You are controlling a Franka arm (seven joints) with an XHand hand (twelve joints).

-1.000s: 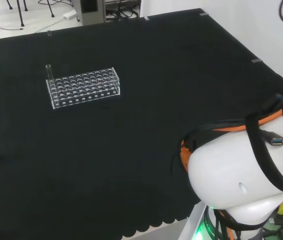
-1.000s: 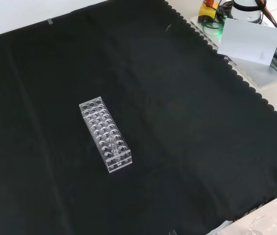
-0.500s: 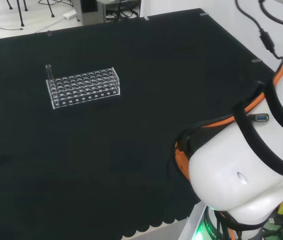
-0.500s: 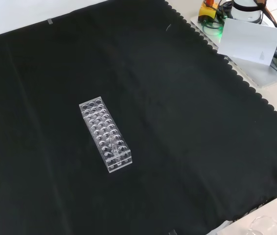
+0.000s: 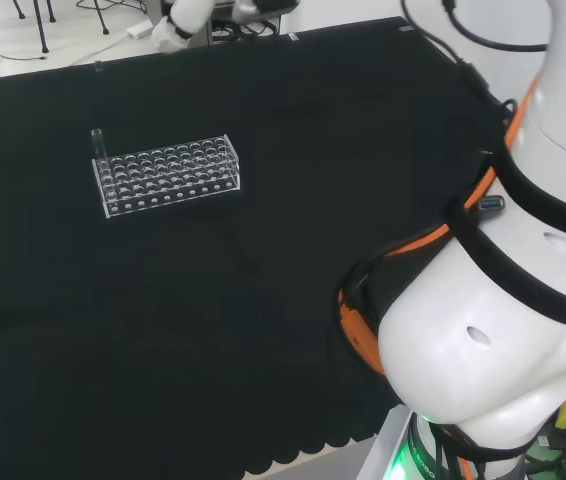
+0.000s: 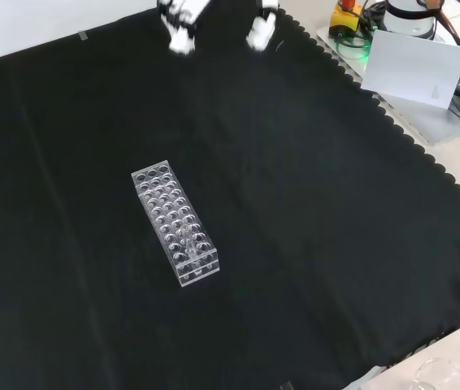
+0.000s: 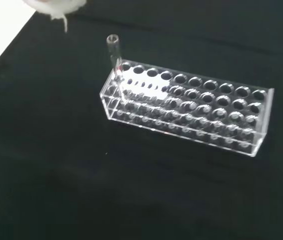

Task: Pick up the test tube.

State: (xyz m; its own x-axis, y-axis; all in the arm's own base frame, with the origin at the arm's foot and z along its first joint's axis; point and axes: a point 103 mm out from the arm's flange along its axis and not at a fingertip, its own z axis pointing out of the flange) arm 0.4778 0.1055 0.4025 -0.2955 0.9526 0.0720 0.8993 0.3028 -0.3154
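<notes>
step: reach | tube (image 7: 114, 54) upright in an end-corner hole of rack (image 7: 191, 107) | my hand (image 6: 183, 18) well apart from rack, holding nothing, fingers look relaxed | plan: come down over that corner, pinch tube above rack, lift straight up

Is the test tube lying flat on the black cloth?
No, the test tube stands upright in an end hole of the clear rack.
</notes>
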